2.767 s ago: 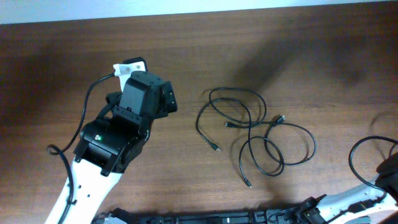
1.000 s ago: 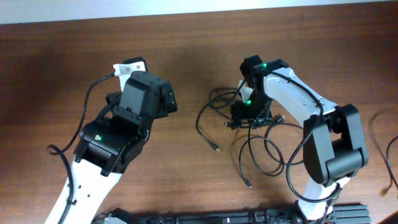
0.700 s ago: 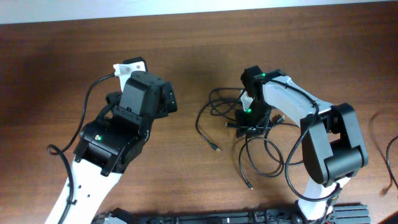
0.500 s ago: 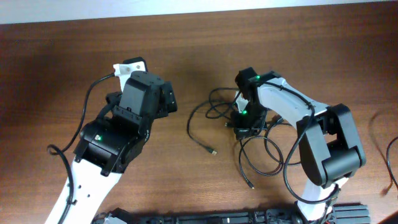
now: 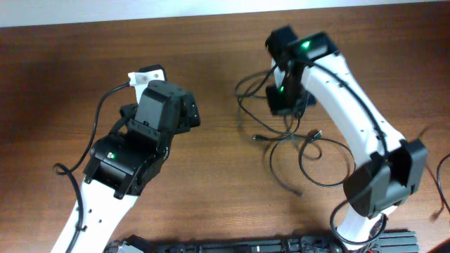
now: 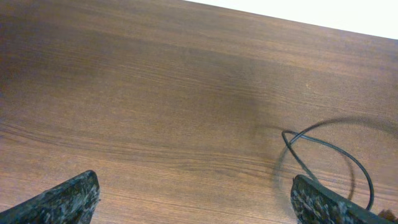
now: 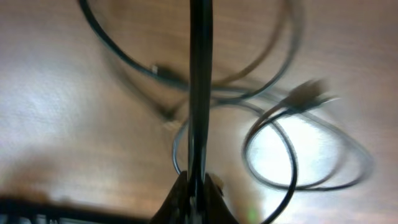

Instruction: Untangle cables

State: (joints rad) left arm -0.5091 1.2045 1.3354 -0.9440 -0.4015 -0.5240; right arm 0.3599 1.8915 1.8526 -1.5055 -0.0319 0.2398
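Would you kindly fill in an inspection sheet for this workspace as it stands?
Surface: brown wood-grain table.
Job's things: thin black cables in loose overlapping loops, plug ends showing.
Clutter: nothing seen.
Claws: left claw open, holding nothing; right claw shut on one cable strand, which runs taut.
Cables: thicker black wire loops beside the left arm.
Surroundings: pale strip beyond the table's far edge.

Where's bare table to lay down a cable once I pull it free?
Bare wood between the left arm and the cables, and at the table's far right corner beyond the right arm. Crowded below the right gripper, where loops overlap.
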